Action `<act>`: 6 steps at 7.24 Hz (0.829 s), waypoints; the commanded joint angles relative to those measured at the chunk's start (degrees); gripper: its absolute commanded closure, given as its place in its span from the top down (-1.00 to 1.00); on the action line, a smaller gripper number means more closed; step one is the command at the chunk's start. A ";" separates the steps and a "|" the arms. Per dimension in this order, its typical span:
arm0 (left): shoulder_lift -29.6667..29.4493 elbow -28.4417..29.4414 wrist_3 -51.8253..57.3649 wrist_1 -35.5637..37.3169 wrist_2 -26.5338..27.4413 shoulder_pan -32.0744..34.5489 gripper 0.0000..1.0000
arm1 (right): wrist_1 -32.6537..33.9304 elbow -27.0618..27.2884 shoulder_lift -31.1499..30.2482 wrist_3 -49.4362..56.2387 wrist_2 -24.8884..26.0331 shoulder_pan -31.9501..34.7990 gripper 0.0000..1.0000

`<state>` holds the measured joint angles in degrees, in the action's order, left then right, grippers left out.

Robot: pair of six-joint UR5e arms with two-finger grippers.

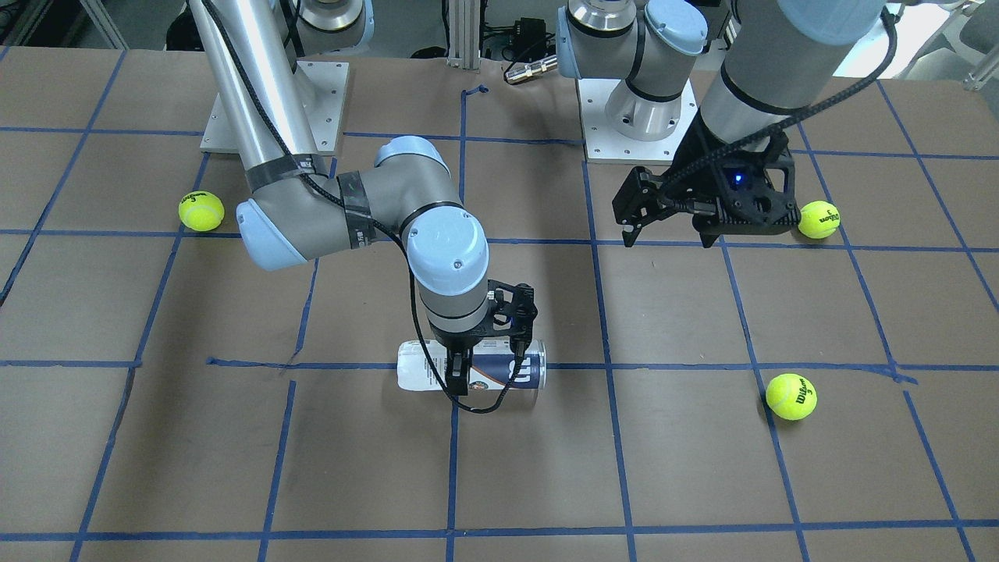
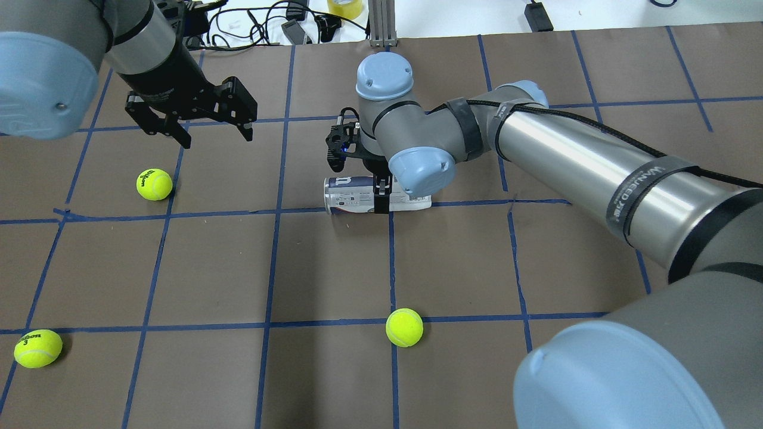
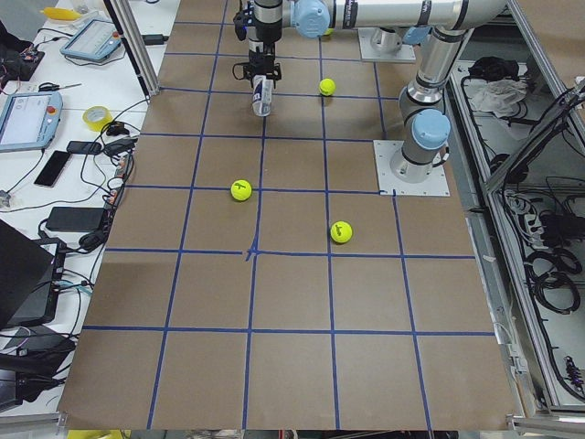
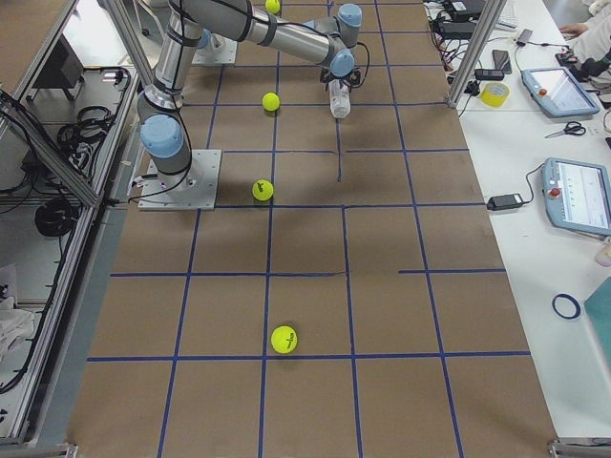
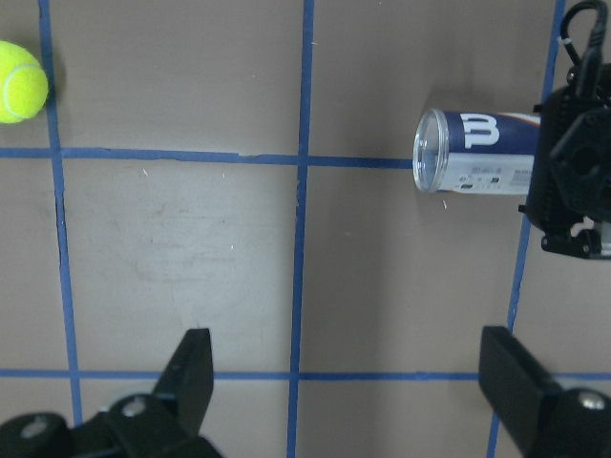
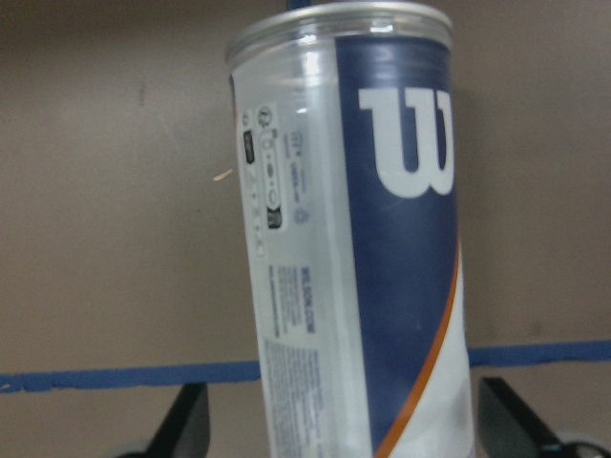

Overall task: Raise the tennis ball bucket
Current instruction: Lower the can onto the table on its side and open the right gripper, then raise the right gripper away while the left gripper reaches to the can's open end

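The tennis ball bucket (image 1: pixel 414 373) lies on its side on the brown table, clear with a navy-and-white "W" label. It also shows in the overhead view (image 2: pixel 349 193), the left wrist view (image 5: pixel 477 153) and the right wrist view (image 6: pixel 382 239). My right gripper (image 1: pixel 468 367) (image 2: pixel 380 190) points down over its middle, jaws open, one finger on each side of the can with small gaps. My left gripper (image 1: pixel 667 232) (image 2: pixel 216 138) (image 5: pixel 348 382) hangs open and empty above the table, well away from the can.
Five yellow-green tennis balls lie loose: one (image 2: pixel 154 184) under my left gripper's side, one (image 2: pixel 38 348) at the near left, one (image 2: pixel 404 327) near the middle front, two to the right. Blue tape lines grid the table. Cables and tape rolls lie beyond the far edge.
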<state>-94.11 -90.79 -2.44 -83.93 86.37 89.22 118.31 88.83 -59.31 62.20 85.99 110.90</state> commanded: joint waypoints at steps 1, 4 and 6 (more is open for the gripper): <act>-5.97 -1.14 1.20 2.27 -3.82 -0.01 1.00 | -6.39 0.82 -5.27 -11.26 0.06 -3.74 1.00; -15.89 -2.11 3.49 9.97 -17.93 -0.01 1.00 | -14.31 1.77 -12.38 -25.43 1.10 -10.35 1.00; -21.62 -1.41 3.41 13.86 -20.35 -0.09 1.00 | -18.96 2.05 -16.69 -44.68 3.20 -11.93 1.00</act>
<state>-112.18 -92.53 0.80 -72.78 68.56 89.20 102.65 90.69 -73.22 29.56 87.69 99.97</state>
